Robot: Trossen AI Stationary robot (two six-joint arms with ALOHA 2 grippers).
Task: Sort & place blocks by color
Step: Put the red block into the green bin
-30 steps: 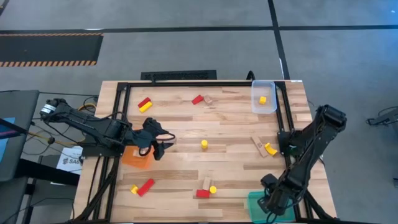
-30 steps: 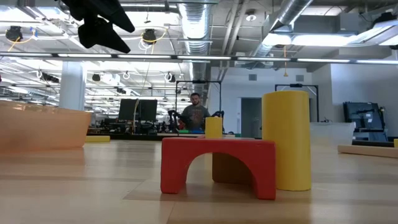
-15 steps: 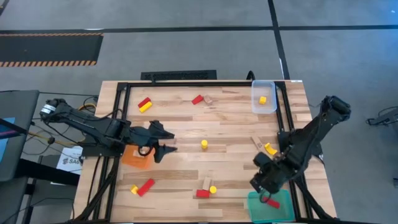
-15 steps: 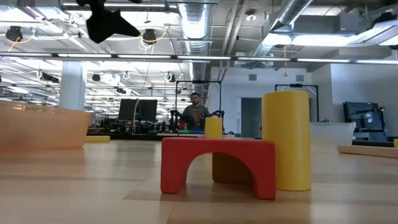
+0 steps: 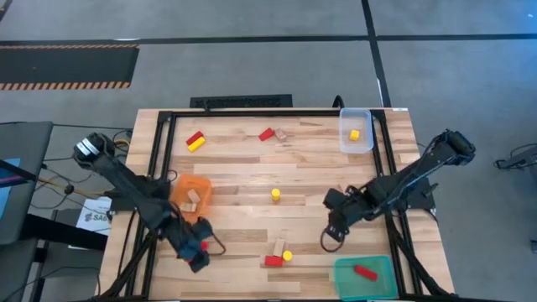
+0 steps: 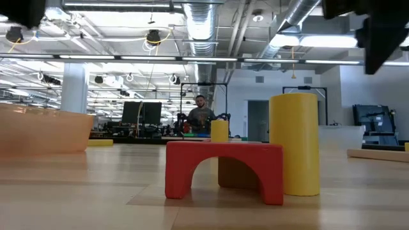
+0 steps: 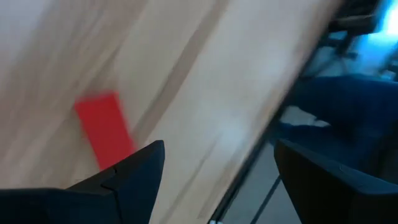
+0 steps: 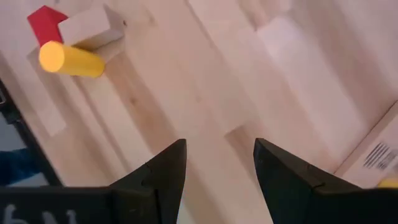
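High view: the left end effector (image 5: 198, 254) hangs over the near-left part of the desk (image 5: 310, 172), directly above the red bar (image 5: 200, 247), which it partly hides; the bar's long axis cannot be read here. The orange tray (image 5: 201, 186) holds two wooden blocks (image 5: 192, 200), the green tray (image 5: 346, 270) a red block (image 5: 363, 271), the clear tray (image 5: 342, 136) a yellow block (image 5: 355, 134). The right end effector (image 5: 331, 237) hovers right of the near cluster: red arch (image 5: 273, 261), yellow cylinder (image 5: 287, 255), wooden piece (image 5: 278, 246). Low view: arch (image 6: 223, 168) and cylinder (image 6: 294, 143) stand upright, touching or nearly so. Left wrist view: fingers (image 7: 134, 171) released, spread wide; the red bar (image 7: 104, 129) lies just ahead and to one side, its long axis running roughly along the reach line, so little wrist turn appears needed before closing. Right wrist view: fingers (image 8: 163, 176) parted, empty; the cluster (image 8: 71, 59) lies well ahead. The left arm is nearer the bar.
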